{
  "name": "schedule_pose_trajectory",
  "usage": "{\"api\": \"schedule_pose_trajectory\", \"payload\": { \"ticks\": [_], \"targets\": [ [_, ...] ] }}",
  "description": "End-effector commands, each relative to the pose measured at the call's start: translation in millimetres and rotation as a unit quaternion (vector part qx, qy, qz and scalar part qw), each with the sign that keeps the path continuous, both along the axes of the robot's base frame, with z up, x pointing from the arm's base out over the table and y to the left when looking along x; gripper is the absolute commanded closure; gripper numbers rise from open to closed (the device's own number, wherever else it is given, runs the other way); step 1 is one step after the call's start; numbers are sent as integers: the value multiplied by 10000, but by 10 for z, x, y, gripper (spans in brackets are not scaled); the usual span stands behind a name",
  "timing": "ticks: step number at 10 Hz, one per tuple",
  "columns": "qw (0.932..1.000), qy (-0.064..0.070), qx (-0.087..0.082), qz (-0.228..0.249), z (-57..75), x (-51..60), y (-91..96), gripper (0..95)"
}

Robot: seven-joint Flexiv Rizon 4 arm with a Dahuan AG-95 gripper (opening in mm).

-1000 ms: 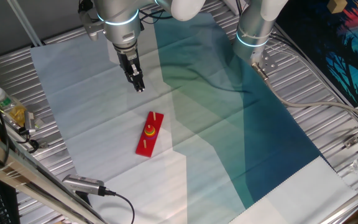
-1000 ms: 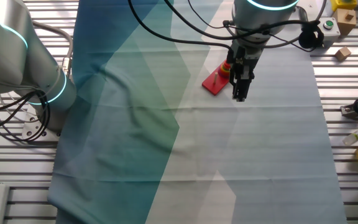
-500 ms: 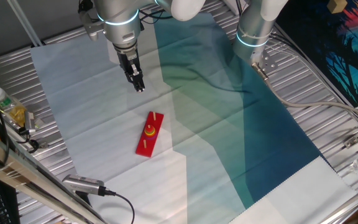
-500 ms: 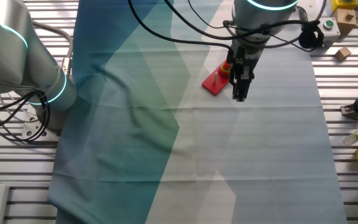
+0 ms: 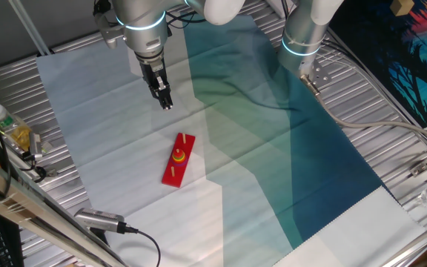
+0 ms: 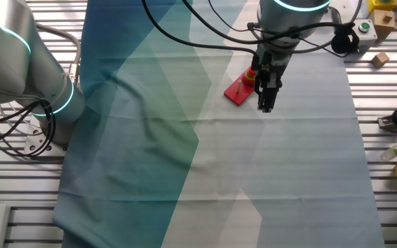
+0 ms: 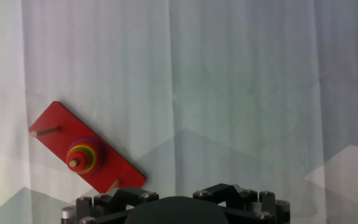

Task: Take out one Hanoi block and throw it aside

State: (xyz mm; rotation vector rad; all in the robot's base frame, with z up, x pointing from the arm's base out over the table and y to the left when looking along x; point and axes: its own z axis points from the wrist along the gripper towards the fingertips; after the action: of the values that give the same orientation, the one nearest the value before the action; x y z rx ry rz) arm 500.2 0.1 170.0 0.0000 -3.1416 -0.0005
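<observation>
The gripper (image 5: pixel 166 104) hung in the upper middle-left of one fixed view, fingers pointing down at the pale cloth (image 5: pixel 102 126), well apart from the red peg board (image 5: pixel 178 160), which lay lower and slightly to the right near the centre of that frame. The jaws looked pressed close together, with nothing between them, though the fingers were too small and dark to be sure of a narrow gap.

The Hanoi block (image 7: pixel 82 154) sat on top of the coloured stack threaded on the board's middle peg (image 7: pixel 73 163) — the hand view showed the stack in the lower left of the frame, left of the gripper body at the bottom edge. So the block lay off to one side of the jaws, not beneath them. The board's long axis ran diagonally there, from upper left to lower right, with a bare peg at each end. In the other fixed view the gripper (image 6: pixel 265 107) hid part of the board (image 6: pixel 238 91), but the coloured stack could be made out.

My judgement: the coming move called for a sideways shift over the middle peg, then a straight descent down to it. Open cloth surrounded the board on all sides — ample room to toss the block, the clutter on the metal rails staying far out at the frame edges.
</observation>
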Motion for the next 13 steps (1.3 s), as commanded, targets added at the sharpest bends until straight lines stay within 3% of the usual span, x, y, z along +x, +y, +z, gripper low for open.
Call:
{"api": "schedule_pose_trajectory", "payload": {
  "ticks": [1,2,13],
  "targets": [
    [10000,0,-2,0,0,-2,-1,0],
    [9878,292,23,1527,0,-2,-1,950],
    [9882,301,-30,1504,4,-2,-1,950]
  ]
}}
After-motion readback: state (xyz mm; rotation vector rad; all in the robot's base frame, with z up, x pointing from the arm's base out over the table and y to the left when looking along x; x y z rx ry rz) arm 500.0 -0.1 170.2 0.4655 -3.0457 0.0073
